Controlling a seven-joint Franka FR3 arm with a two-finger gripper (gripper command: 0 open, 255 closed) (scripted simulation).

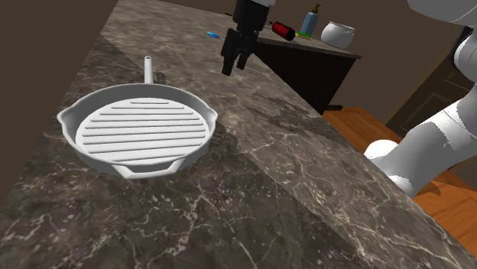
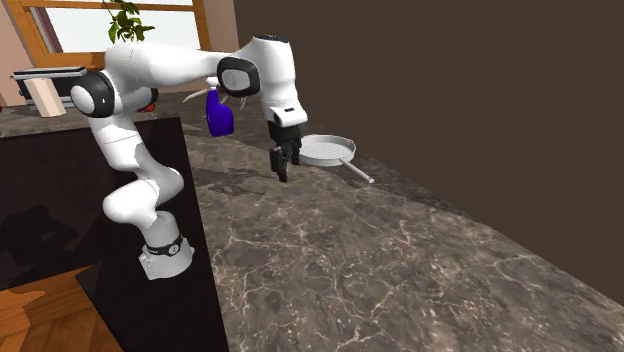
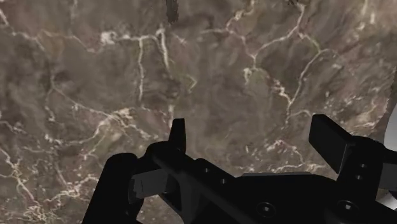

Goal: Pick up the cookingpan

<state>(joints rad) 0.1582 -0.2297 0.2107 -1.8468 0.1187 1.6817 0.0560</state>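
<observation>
The white arm (image 2: 150,70) climbs from the second exterior view's lower left, folds at a raised elbow near the upper left and reaches toward upper centre; the wrist points downward; the black gripper (image 2: 285,170) hangs below it, near the frame's centre; its fingers (image 3: 177,132) stand apart, clasping nothing.
</observation>
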